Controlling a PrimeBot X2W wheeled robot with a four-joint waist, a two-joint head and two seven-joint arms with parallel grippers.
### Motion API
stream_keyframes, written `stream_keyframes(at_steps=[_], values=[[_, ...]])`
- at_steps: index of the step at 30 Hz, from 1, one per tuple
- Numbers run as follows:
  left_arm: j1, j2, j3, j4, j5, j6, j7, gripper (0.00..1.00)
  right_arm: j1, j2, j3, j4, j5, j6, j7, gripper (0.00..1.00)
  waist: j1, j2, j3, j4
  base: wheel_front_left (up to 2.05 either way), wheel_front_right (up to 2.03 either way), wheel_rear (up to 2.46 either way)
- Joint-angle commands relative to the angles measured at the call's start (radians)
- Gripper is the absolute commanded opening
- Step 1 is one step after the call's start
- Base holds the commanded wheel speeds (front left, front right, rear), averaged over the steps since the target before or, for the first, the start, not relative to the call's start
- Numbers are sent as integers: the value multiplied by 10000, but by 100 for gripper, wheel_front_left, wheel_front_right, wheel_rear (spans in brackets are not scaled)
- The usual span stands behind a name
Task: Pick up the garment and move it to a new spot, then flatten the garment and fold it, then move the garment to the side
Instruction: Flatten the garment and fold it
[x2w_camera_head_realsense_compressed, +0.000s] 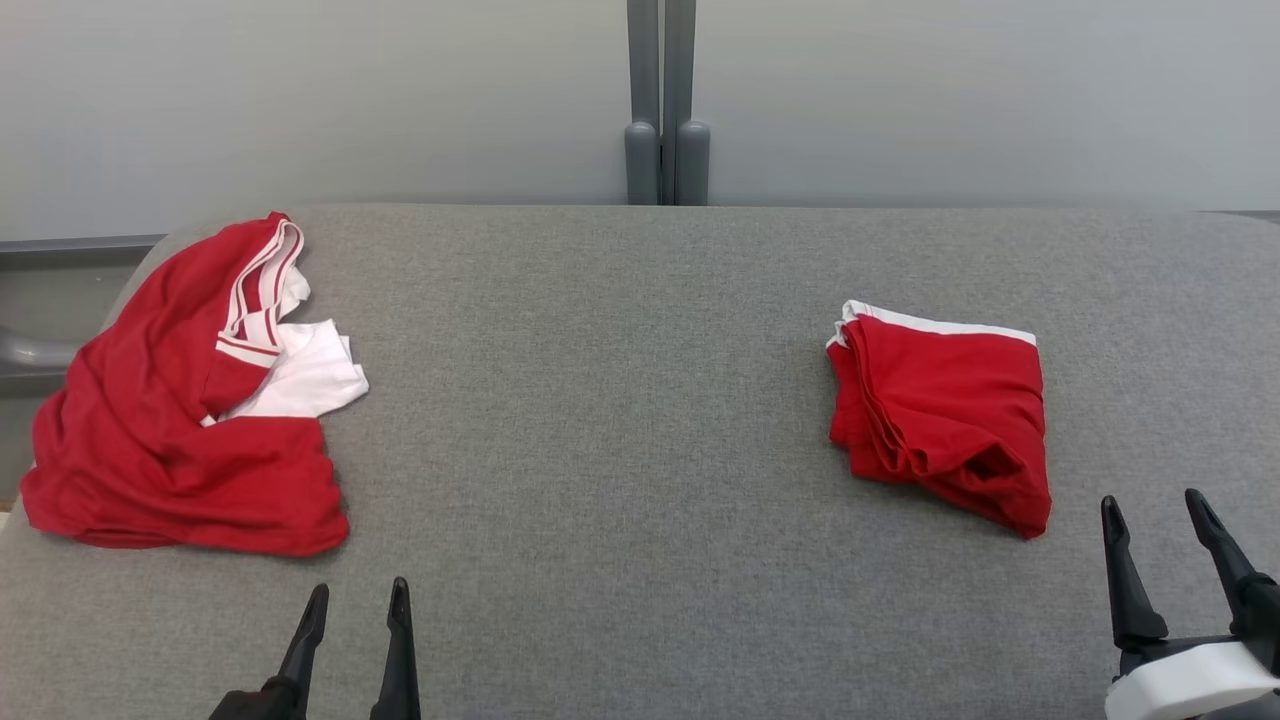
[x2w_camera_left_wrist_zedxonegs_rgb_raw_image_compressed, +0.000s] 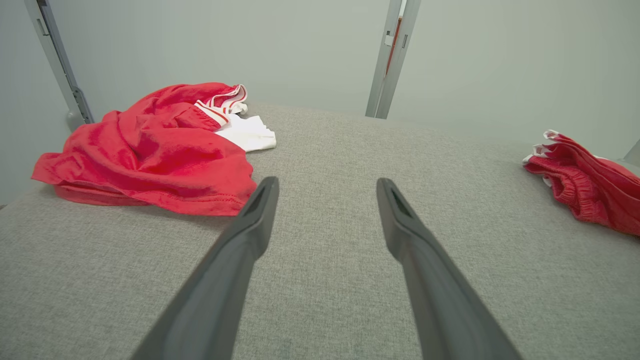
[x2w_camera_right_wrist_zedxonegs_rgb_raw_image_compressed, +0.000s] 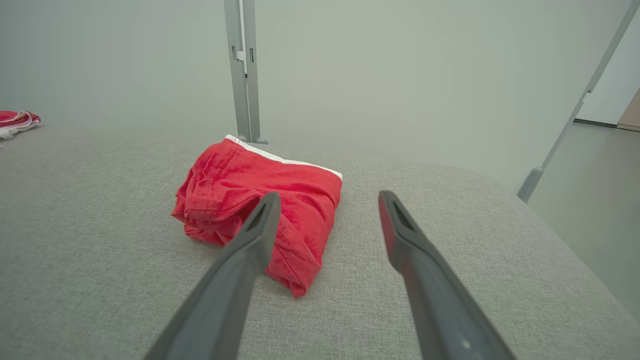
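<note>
Left gripper (x2w_camera_head_realsense_compressed: 360, 588): near edge, fingers spread wide, empty, over bare grey table (x2w_camera_head_realsense_compressed: 620, 420).
Right gripper (x2w_camera_head_realsense_compressed: 1152, 498): near right, fingers wide apart, empty, just short of folded garment (x2w_camera_head_realsense_compressed: 945, 420).
Folded garment: red, white band, lying free on table's right part.
Crumpled garment (x2w_camera_head_realsense_compressed: 170, 420): red and white heap at table's left edge, well apart from folded one.
Beyond: grey posts (x2w_camera_head_realsense_compressed: 667, 110), pale wall (x2w_camera_head_realsense_compressed: 300, 100).

A grey fabric-covered surface (x2w_camera_head_realsense_compressed: 620, 450) is backed by a pale grey wall (x2w_camera_head_realsense_compressed: 300, 100), which is divided by a pair of grey posts (x2w_camera_head_realsense_compressed: 667, 110), while a grey floor (x2w_camera_right_wrist_zedxonegs_rgb_raw_image_compressed: 595, 215) is seen beyond its right edge.
</note>
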Motion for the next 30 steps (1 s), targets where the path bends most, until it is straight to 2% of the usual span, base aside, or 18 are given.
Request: stream_keyframes(at_steps=[1,3,4,6,7,14,20,25,30], values=[[30,21,19,-36,108,-21,0,100,-88,70,-111,-5,109,-15,-24,100,1,0,36,-7,0,0,0],[-67,21,17,-59,148,-31,0,100,-412,31,-242,119,238,-15,-24,100,1,0,137,-26,0,0,0],[-108,21,6,-62,164,-51,0,100,-554,-24,-262,200,268,-15,-24,82,1,0,205,-37,0,0,0],[-288,21,-40,-67,201,-87,0,100,-964,-207,-253,663,185,-15,-23,4,1,0,445,-56,0,0,0],[-386,21,-65,-62,221,-114,0,100,-1263,-297,-193,921,115,-15,-23,0,1,0,563,-56,0,0,0],[-1096,21,-451,56,136,-246,0,100,-4089,-796,886,3798,-487,-17,129,0,1,0,1663,134,0,0,0],[-1343,21,-675,253,-104,-201,0,100,-5358,-669,1454,5888,-719,-15,163,0,1,0,1932,508,0,0,0],[-1269,21,-684,293,-203,-153,0,100,-5403,-496,2049,6292,-483,-17,-28,0,1,0,1893,646,0,0,0],[-1240,21,-667,239,-239,-81,0,100,-4885,-214,2411,5510,-508,-15,-19,0,1,0,1852,680,0,0,0]])
